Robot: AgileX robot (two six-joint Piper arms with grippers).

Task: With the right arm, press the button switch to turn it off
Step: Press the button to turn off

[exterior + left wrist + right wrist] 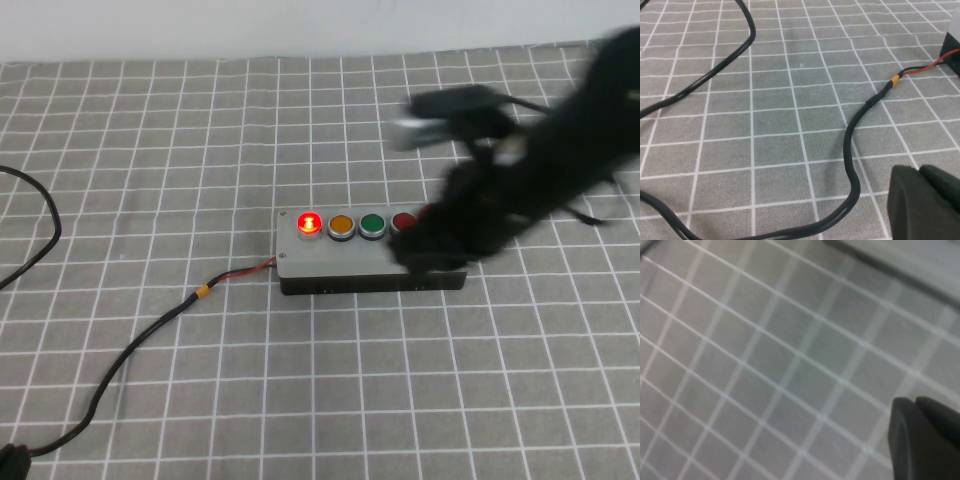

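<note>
Grey box (350,258) mid-table holds a row of buttons; the button switch (309,223), at its left end, glows red. Right gripper (425,245) blurred over the box's right end, left gripper (925,202) beside cable (852,165); fingers of both: shut, empty.

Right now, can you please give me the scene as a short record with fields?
box: long grey box on the checked cloth
lit: button switch, glowing red, at the box's left end
other buttons: orange, green, dark red
right tool: over the box's right end, blurred
left tool: low over the cloth, by the black cable
</note>
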